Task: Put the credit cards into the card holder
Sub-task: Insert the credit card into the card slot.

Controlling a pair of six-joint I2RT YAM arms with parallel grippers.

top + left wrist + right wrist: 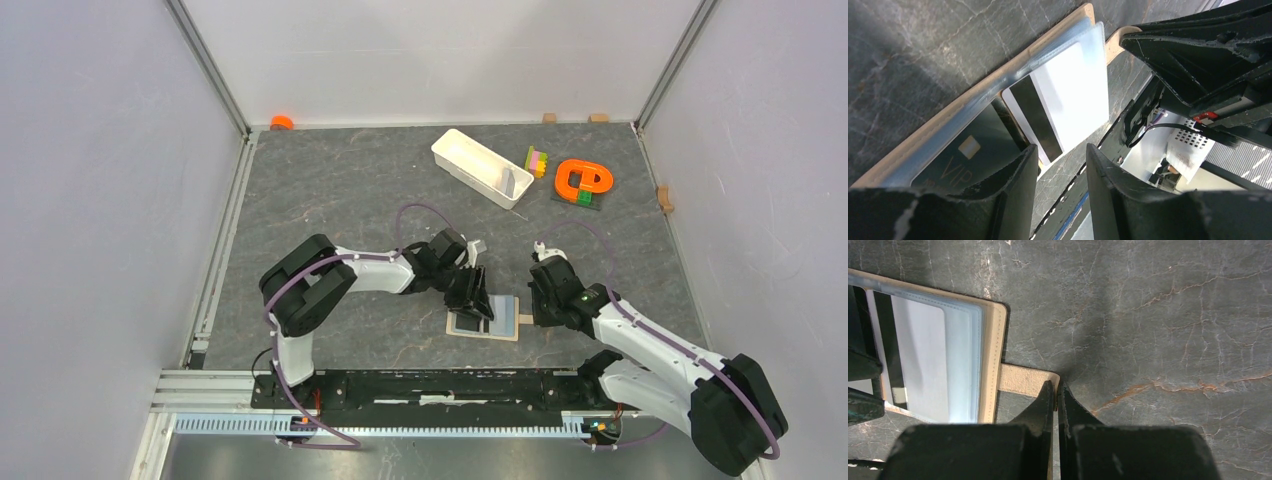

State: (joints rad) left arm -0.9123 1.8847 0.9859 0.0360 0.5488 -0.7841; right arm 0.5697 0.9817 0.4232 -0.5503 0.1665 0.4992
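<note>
The tan card holder (513, 336) lies open on the table between my arms. In the left wrist view its tan rim (998, 75) frames clear sleeves. A black card marked VIP (960, 157) sits in one sleeve. A pale card with a black stripe (1073, 95) lies in the other, its lower end past the rim. My left gripper (1060, 150) is open and empty just above these cards (480, 298). My right gripper (1056, 386) is shut on the holder's snap tab (1020, 380), beside the holder's right edge (533, 312).
A long white tray (480, 167) stands at the back. Coloured blocks (538, 160) and an orange ring-shaped toy (582, 180) lie to its right. A small orange object (282, 122) sits in the back left corner. Small wooden blocks (664, 197) line the walls.
</note>
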